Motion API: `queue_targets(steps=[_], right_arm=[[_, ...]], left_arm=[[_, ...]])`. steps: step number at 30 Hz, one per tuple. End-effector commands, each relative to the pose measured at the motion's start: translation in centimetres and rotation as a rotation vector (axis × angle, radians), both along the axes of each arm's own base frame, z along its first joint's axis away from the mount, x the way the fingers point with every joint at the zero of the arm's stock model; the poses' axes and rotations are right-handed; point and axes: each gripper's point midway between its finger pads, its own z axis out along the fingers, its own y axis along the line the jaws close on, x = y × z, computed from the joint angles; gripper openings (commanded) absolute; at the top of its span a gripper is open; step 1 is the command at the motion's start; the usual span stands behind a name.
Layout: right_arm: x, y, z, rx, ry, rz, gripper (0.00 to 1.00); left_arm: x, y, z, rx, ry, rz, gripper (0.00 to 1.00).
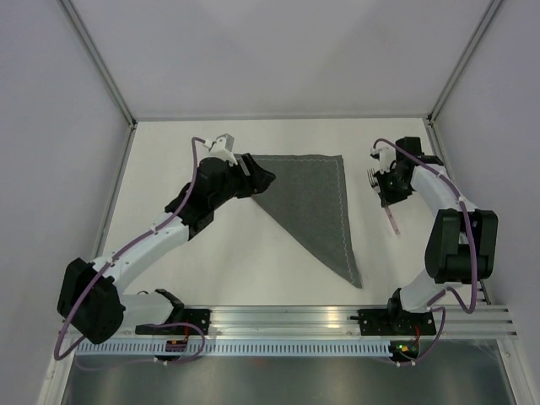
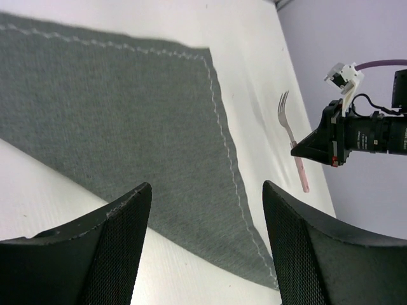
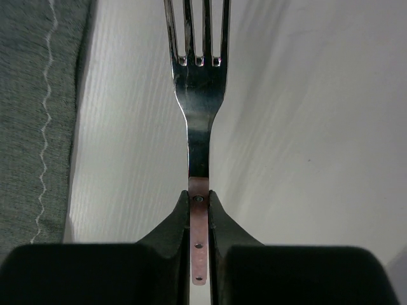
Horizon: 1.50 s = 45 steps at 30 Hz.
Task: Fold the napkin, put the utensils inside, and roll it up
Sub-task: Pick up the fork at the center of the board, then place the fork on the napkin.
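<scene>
Two arms reach out from the near edge of the desk (image 1: 253, 270). Nearest me lies the sharp tip of the napkin (image 1: 316, 202), a grey triangle widening toward its far hem. Right of it and apart, my right fingers (image 3: 172, 229) pinch the fork (image 3: 198, 95) where pink handle meets steel, tines pointing away. My left fingers (image 2: 121, 241) stand wide at the napkin's far left corner

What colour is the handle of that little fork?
Pale pink. The fork handle shows best in the right wrist view.
</scene>
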Motion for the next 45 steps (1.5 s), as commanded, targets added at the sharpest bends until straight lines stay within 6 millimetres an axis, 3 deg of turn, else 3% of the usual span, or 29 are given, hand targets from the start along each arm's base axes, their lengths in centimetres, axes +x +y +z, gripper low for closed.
queue_targets(steps=[1, 3, 7, 8, 9, 14, 20, 25, 31, 45], right_arm=[[1.6, 0.3, 4.6, -0.007, -0.082, 0.005, 0.00], [2.6, 1.8, 6.0, 0.011, -0.106, 0.015, 0.01], [3.9, 8.0, 6.8, 0.055, -0.110, 0.096, 0.00], [4.1, 10.8, 7.3, 0.070, -0.123, 0.147, 0.00], [4.1, 12.3, 7.3, 0.078, -0.122, 0.166, 0.00], [3.9, 20.8, 5.8, 0.101, -0.091, 0.278, 0.01], [3.5, 26.9, 2.6, 0.074, -0.041, 0.369, 0.01], [2.4, 29.5, 0.0, 0.052, -0.006, 0.445, 0.00], [1.9, 31.4, -1.5, 0.041, -0.008, 0.458, 0.00], [3.8, 33.2, -3.5, 0.021, 0.015, 0.428, 0.01]], left_arm=[[0.3, 2.3, 4.7, 0.034, -0.093, 0.067, 0.76], [0.4, 3.2, 6.3, 0.026, -0.118, 0.106, 0.76], [0.0, 4.9, 8.3, 0.023, -0.132, 0.169, 0.77], [-0.1, 5.6, 9.2, 0.016, -0.149, 0.195, 0.77], [-0.3, 5.9, 9.8, 0.010, -0.154, 0.207, 0.77], [-1.5, 7.5, 12.3, -0.002, -0.185, 0.247, 0.77], [-2.7, 9.0, 14.0, 0.009, -0.209, 0.277, 0.78], [-3.2, 9.9, 14.1, 0.027, -0.214, 0.294, 0.78], [-3.3, 10.1, 13.5, 0.045, -0.206, 0.302, 0.79], [-3.1, 10.4, 12.5, 0.072, -0.198, 0.314, 0.79]])
